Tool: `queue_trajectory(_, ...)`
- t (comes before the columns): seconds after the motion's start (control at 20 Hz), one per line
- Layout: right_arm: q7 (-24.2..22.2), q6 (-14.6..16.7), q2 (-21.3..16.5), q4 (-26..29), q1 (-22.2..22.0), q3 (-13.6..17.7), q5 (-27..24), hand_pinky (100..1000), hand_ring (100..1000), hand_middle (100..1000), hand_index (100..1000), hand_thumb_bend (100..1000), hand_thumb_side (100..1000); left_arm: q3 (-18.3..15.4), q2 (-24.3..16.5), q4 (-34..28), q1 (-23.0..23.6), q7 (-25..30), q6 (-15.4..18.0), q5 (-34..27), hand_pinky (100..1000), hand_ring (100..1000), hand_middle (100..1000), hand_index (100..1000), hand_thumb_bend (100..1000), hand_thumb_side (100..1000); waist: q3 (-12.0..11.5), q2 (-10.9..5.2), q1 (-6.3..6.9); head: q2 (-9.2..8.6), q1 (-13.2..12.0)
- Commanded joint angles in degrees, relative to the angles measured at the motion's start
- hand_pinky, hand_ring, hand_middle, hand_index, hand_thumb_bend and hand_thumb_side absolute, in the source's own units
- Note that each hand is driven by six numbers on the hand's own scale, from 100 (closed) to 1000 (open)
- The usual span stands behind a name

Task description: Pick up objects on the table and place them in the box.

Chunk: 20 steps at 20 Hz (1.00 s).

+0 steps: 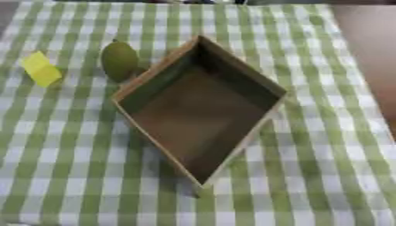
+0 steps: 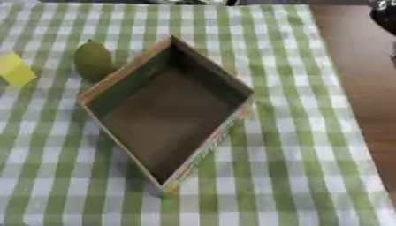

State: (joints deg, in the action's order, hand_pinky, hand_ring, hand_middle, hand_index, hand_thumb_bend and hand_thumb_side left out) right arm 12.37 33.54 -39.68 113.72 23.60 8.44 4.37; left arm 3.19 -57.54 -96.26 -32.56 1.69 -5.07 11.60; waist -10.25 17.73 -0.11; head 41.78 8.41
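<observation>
An open cardboard box [image 1: 255, 81] stands cornerwise in the middle of the table, its brown inside bare. A green pear-shaped fruit [image 1: 119, 60] lies just off the box's upper left wall, close to it. Farther left sits a small yellow block [image 1: 40, 69]. Neither of my hands shows in either view. A dark shape [image 2: 384, 15] sits at the top right corner of the right eye view; I cannot tell what it is.
A green and white checked cloth [image 1: 325, 159] covers the table. Along the right side the cloth ends and brown wood [image 2: 363, 88] shows.
</observation>
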Motion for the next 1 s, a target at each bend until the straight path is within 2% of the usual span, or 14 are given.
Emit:
queue_trajectory(0.05, -0.4, 0.0, -2.2, 0.9, 0.7, 0.2, -0.5, 879, 642, 637, 840, 100, 403, 1.2, -2.0, 4.5, -3.3, 6.6, -0.4, 1.6, 849, 861, 877, 935, 340, 631, 0.1, -1.2, 0.17, 0.02, -0.3)
queue_trajectory(0.3, -0.7, 0.0, -2.3, 0.9, 0.8, 0.1, -0.8, 879, 640, 636, 840, 100, 405, 3.3, 0.4, 10.2, -8.7, 14.8, -1.3, 1.9, 894, 883, 901, 929, 374, 552, 0.1, -1.17, 0.15, 0.32, -0.3)
queue_trajectory(0.5, -0.8, 0.0, -2.3, 0.9, 1.0, -0.1, -0.9, 879, 640, 636, 840, 100, 405, 5.0, 1.8, 13.3, -11.5, 19.4, -3.1, 2.6, 924, 906, 928, 929, 466, 521, 0.1, -1.11, 0.21, 0.51, -0.4)
queue_trajectory(0.75, -1.0, 0.0, -2.3, 0.9, 1.1, -0.2, -1.0, 880, 642, 635, 840, 100, 411, 6.7, 3.6, 16.4, -14.2, 24.6, -4.6, 6.5, 945, 922, 932, 936, 587, 503, 0.2, -1.03, 0.3, 0.62, -0.8)
queue_trajectory(1.0, -1.2, 0.0, -2.2, 0.9, 1.2, -0.3, -1.2, 881, 644, 635, 840, 100, 416, 8.3, 5.4, 20.1, -16.2, 28.4, -7.2, 11.6, 950, 922, 905, 942, 646, 486, 0.3, -0.91, 0.4, 0.49, -1.1)
